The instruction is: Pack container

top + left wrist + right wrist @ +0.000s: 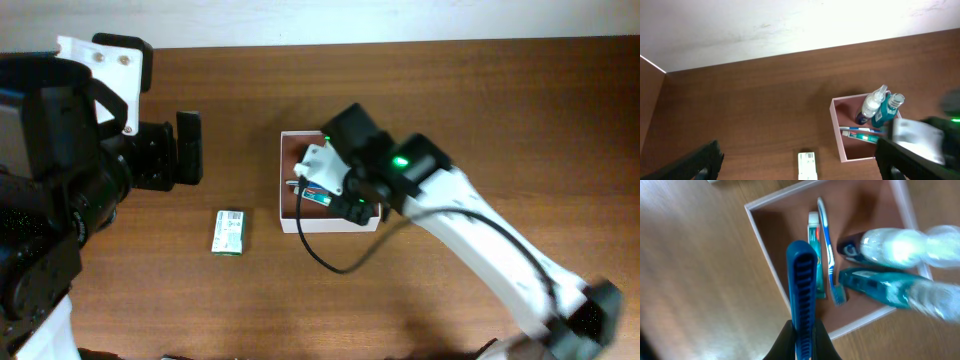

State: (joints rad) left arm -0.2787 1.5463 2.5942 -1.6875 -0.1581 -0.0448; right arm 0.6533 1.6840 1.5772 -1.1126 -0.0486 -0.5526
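From overhead, the container (289, 218) sits near the middle of the brown bench (480, 90), a white-walled square with a reddish-brown floor; the white right arm (470, 225) reaches in from the lower right, and its wrist covers most of the box; a green-and-white packet (229, 232) lies flat on the bench to the left of the container, apart from it; the left pincer (172, 152) hangs further left, clear of both. From the left wrist, that pincer's fingers (702, 161) stand wide apart at the lower corners with nothing between them; the container lies ahead to the right, with a clear bottle (872, 102) and a teal bottle (887, 111) standing together inside it. From the right wrist, the right pincer (801, 339) is clamped on a blue ribbed piece (802, 280), possibly a comb, held over the container's left part; under it a toothpaste tube (813, 255) lies flat with a toothbrush (827, 250) just beside it; both bottles show blurred on the right.
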